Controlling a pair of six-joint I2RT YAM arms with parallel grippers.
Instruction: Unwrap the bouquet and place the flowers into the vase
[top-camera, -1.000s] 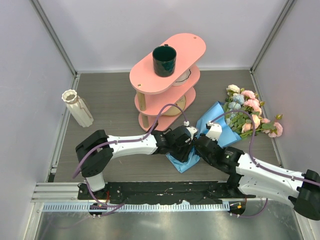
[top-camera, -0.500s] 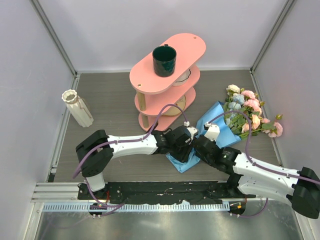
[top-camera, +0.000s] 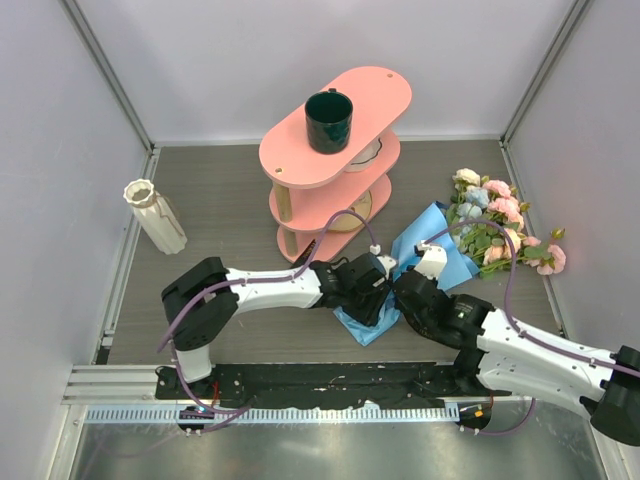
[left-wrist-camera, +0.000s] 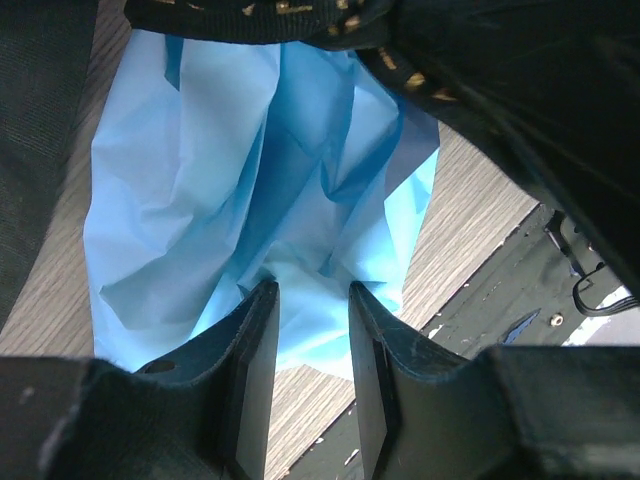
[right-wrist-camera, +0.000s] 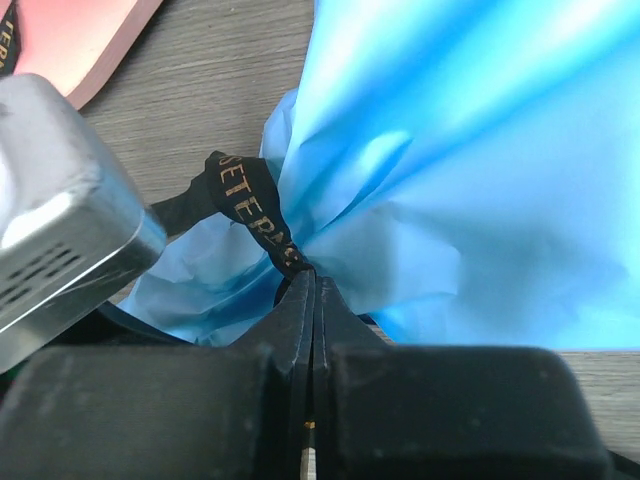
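- My right jaws (right-wrist-camera: 313, 280) are pressed together, pinching the black ribbon (right-wrist-camera: 250, 200) at the point where it cinches the blue wrapping paper (right-wrist-camera: 450, 150).
- The ribbon carries gold capital letters. I can read roughly "ETER"; the rest curls out of sight.
- My left jaws (left-wrist-camera: 308, 300) are closed part way onto the gathered near end of the paper, which fills the gap between them.
- Gold lettering also shows on the ribbon at the top of my left wrist view, too blurred to read.
- The bouquet (top-camera: 470, 235) lies on the surface (top-camera: 220, 190) at the right, with the flowers (top-camera: 500, 215) pointing far right.
- The vase (top-camera: 152, 214) stands at the far left, well apart from the bouquet.
- A dark green mug (top-camera: 328, 120) sits on top of the pink shelf (top-camera: 380, 95).
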